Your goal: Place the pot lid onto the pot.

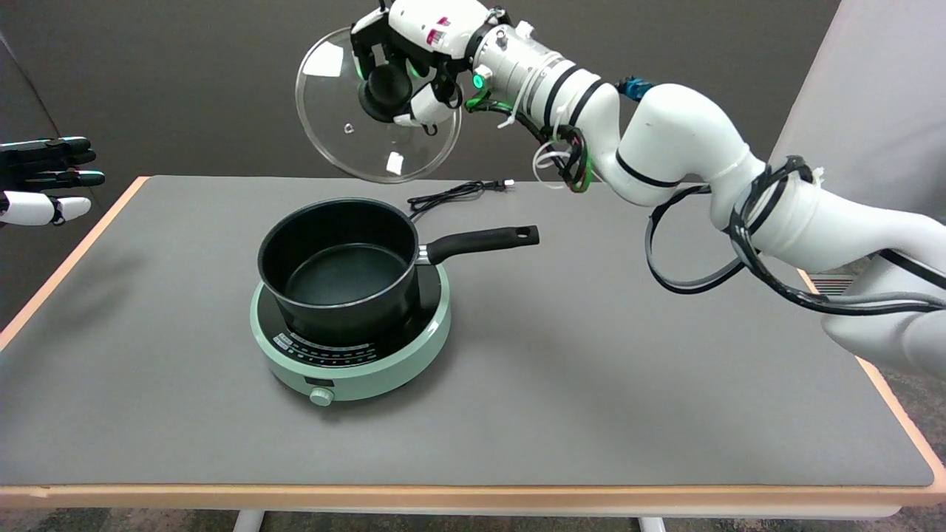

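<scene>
A black pot (340,270) with a long black handle pointing right stands open on a green round cooker (355,347) near the table's middle. High above and behind it, my right hand (403,63) grips the black knob of a clear glass pot lid (336,133). The lid hangs in the air, tilted steeply, its face turned toward the camera. Its lower rim is well above the pot's rim and apart from it.
The cooker's black cord (454,193) lies on the grey table (628,384) behind the pot. The idle left hand (44,181) hovers at the far left edge. My right arm spans the upper right of the picture.
</scene>
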Robot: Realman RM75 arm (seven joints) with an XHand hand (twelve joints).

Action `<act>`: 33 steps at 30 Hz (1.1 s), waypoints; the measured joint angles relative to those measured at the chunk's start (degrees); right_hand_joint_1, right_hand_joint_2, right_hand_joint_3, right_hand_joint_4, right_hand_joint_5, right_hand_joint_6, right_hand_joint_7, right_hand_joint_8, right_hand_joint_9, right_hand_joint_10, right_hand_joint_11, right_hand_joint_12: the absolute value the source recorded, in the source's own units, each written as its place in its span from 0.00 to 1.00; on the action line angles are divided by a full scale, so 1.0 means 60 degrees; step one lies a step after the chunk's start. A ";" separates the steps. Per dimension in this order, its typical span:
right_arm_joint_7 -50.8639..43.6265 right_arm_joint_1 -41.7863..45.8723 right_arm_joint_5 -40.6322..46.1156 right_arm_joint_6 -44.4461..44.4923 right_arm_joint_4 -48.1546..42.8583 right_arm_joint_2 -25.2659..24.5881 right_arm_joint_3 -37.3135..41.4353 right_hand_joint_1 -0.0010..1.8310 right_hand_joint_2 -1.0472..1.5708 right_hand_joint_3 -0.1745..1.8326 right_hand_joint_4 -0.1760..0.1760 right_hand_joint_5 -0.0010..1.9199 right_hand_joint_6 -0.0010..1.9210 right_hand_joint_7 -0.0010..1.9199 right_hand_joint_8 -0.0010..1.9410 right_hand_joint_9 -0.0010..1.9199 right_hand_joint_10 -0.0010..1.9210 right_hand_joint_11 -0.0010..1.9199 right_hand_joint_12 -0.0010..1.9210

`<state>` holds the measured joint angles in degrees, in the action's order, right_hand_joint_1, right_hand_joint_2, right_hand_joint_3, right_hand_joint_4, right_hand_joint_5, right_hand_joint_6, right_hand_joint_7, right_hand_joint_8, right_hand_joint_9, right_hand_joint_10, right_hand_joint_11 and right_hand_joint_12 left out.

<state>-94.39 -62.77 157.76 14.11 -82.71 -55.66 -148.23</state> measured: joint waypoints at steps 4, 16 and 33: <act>-0.0054 -0.0143 0.0001 0.0116 0.0426 -0.0143 -0.0011 0.75 0.68 0.44 1.00 0.38 0.66 0.52 0.61 0.47 0.83 0.38 0.56; 0.0028 -0.0548 0.0005 0.0380 0.1487 -0.0402 0.0097 0.75 0.68 0.45 1.00 0.38 0.66 0.53 0.61 0.47 0.83 0.38 0.56; 0.0480 -0.0868 0.0007 0.0653 0.2492 -0.0595 0.0419 0.75 0.68 0.44 1.00 0.38 0.66 0.53 0.60 0.47 0.83 0.38 0.56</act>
<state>-91.51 -67.98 157.80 18.03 -67.75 -59.23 -145.72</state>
